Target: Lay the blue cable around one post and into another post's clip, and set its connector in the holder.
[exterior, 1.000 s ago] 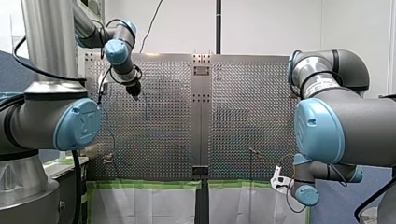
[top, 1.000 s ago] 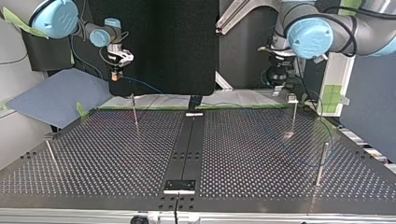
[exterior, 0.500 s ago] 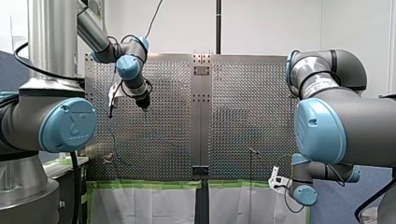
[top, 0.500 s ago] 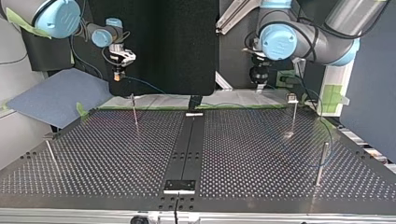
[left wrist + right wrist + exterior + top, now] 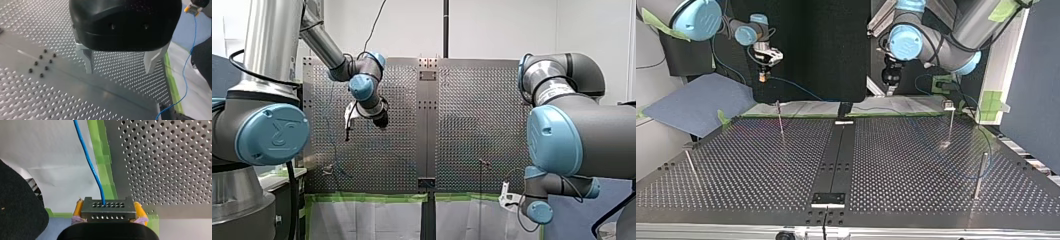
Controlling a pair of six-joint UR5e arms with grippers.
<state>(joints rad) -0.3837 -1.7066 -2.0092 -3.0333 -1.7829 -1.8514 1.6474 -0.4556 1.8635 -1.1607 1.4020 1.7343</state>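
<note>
My right gripper (image 5: 107, 218) is shut on the grey connector (image 5: 107, 209), held between its yellow pads (image 5: 78, 208). The blue cable (image 5: 87, 157) leaves the connector's face. In the top view that gripper (image 5: 764, 76) hangs off the table's far left edge, and the cable (image 5: 791, 89) runs from it towards the far right corner. My left gripper (image 5: 120, 67) is open, its metal fingers (image 5: 88, 62) wide apart above bare perforated plate with nothing between them. It hovers near the table's far middle (image 5: 891, 89); in the front view it is left of centre (image 5: 380, 120).
Thin posts stand on the perforated table (image 5: 906, 165): one at the far left (image 5: 780, 120), one with a clip on top at the far right (image 5: 951, 122), one near the right edge (image 5: 980, 175), one near the left edge (image 5: 690, 162). A dark strip (image 5: 836, 160) runs down the middle.
My left arm has swung from the table's side towards its middle, gripper still open. My right gripper has shifted slightly, still shut on the connector.
</note>
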